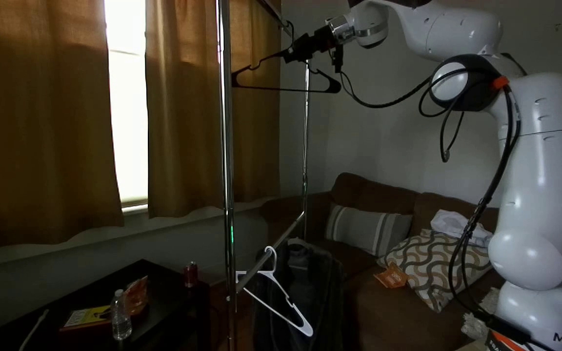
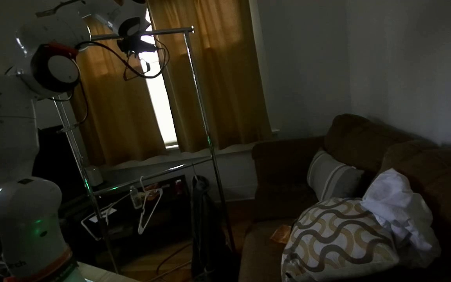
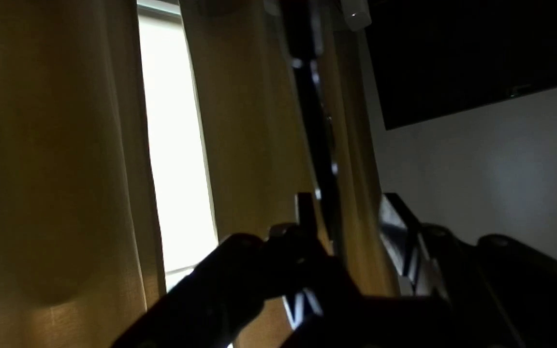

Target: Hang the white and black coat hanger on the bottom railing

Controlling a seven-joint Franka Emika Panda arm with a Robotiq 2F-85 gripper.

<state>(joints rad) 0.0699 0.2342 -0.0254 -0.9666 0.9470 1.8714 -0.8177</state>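
Note:
A white triangular coat hanger (image 1: 306,329) hangs by its curved hook on the bottom railing (image 1: 285,236), tilted; black parts cannot be made out. It also shows on the railing (image 2: 176,168) in an exterior view (image 2: 141,229). My gripper (image 1: 288,54) is high above, near the upper crossbar (image 1: 275,13), at the neck of a dark hanger (image 1: 333,87) whose hook seems to loop over that crossbar. In the wrist view, the gripper's fingers (image 3: 351,220) stand apart. A blurred dark bar (image 3: 315,121) runs beside the left finger, clear of the right; I cannot tell what it is.
A dark jacket (image 1: 305,287) hangs on the bottom railing beside the white hanger. The rack's chrome post (image 1: 226,146) stands nearby. A low dark table (image 1: 164,302) with a bottle (image 1: 121,317) and a can (image 1: 190,274) stands behind. A brown sofa (image 2: 280,172) is alongside.

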